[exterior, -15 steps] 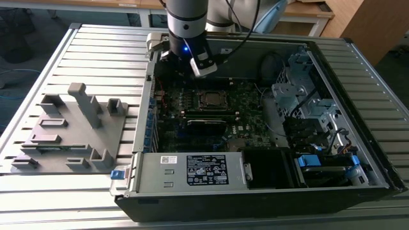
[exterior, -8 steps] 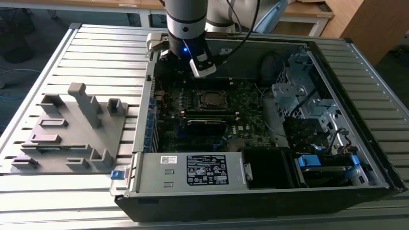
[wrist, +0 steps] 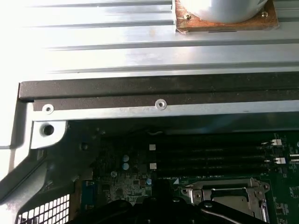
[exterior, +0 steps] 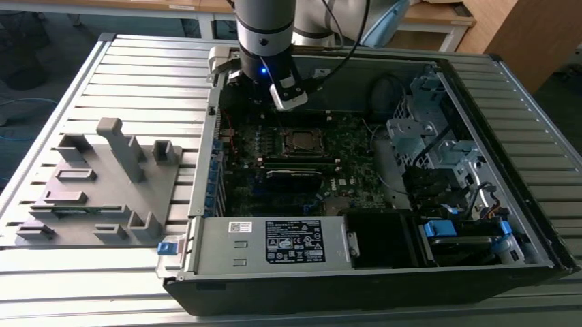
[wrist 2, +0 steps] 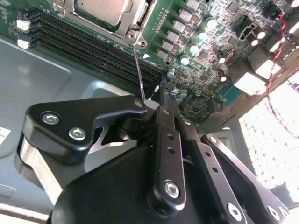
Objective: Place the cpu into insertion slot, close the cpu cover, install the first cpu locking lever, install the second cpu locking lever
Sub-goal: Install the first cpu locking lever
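The chip (wrist 2: 105, 9) lies in its socket (exterior: 283, 142) on the board (wrist 2: 210, 56), inside the open computer case (exterior: 509, 88). The cover frame (wrist 2: 133, 22) is down around it. In the second wrist view a thin wire lever (wrist 2: 138, 70) runs from the socket's corner across the long black memory slots (wrist 2: 93, 46) to the pincer (wrist 2: 150, 102). Its black fingers (wrist 2: 74, 126) are pinched together on the lever's end.

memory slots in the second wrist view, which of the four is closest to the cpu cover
The slot running directly alongside the silvery cpu cover; the other three lie past it, toward the grey metal panel.
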Available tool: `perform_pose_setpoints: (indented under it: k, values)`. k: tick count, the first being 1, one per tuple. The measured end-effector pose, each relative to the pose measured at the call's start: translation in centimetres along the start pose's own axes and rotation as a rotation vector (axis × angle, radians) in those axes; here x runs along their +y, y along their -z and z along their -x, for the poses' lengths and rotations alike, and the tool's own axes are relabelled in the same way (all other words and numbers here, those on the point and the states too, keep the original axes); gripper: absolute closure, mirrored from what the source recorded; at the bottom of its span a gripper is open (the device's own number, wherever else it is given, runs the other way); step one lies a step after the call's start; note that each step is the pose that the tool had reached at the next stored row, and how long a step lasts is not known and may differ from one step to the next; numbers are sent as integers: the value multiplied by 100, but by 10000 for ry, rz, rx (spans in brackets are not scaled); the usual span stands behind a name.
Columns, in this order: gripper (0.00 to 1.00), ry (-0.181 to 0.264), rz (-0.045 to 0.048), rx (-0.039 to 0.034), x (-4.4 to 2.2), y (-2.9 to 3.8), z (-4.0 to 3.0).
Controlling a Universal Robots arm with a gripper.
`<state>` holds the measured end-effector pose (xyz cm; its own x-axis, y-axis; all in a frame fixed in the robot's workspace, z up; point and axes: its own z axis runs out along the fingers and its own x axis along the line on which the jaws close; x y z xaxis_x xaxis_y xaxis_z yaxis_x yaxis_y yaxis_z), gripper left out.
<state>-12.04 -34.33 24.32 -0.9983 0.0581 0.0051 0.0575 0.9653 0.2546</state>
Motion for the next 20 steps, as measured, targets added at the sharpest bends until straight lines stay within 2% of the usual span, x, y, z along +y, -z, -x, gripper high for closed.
perform_pose_setpoints:
  k: [2,4,16,20]
  values:
    - [90,-2,-1,-1,2,0,23]
    - [90,-2,0,1,5,-1,76]
    - [90,-15,-5,55,29,-5,494]
    - [90,-17,-13,54,29,-6,505]
